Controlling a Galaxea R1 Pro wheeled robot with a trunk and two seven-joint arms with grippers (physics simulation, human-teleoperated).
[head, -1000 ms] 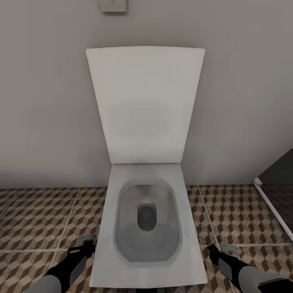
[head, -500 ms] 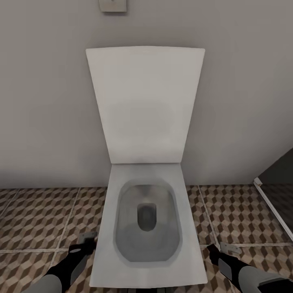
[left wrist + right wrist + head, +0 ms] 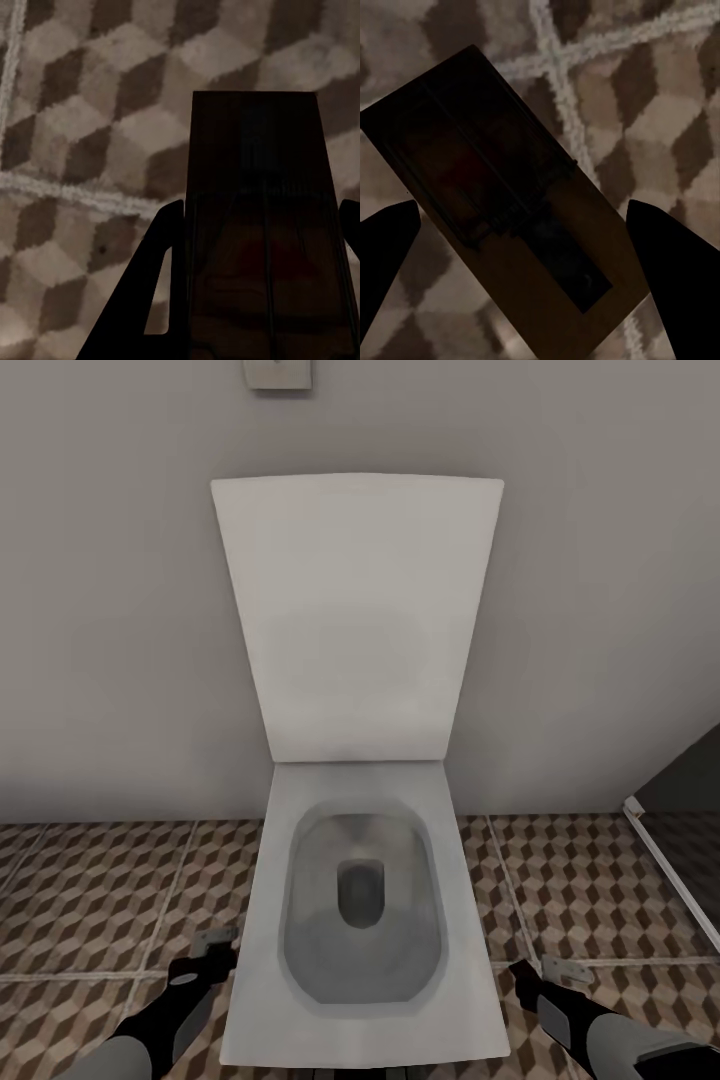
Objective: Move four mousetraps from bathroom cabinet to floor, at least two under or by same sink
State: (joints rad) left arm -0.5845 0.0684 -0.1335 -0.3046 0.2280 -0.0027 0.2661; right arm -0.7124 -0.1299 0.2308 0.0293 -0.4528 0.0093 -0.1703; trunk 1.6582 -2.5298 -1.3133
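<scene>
In the left wrist view a mousetrap (image 3: 259,225) stands as a flat dark-brown oblong between the two black fingers (image 3: 154,285) of the left hand (image 3: 259,300). Its long axis runs along the fingers, its far end a square-cut edge over the bathroom floor (image 3: 75,112). Thin wire lines and a reddish patch show on its face. The fingers sit at both long edges of the board, so the left hand appears clenched on it.

In the right wrist view a second mousetrap (image 3: 502,202) lies with its long axis on a diagonal to the fingers, one end toward the upper left of the frame, the other toward the lower right. It has a dark wire frame over a brown wooden board with a red spot. The right hand (image 3: 540,247) is spread wide, its black fingertips (image 3: 667,262) at the board's edges on both sides; whether the board rests on the tiles I cannot tell.

The head view shows what the wrist views lack: a white toilet (image 3: 360,920) with its square lid up against a plain grey wall (image 3: 100,610), and both arms low in the frame on either side of the bowl. The floor tiles carry a brown, beige and white cube print with pale grout lines.
</scene>
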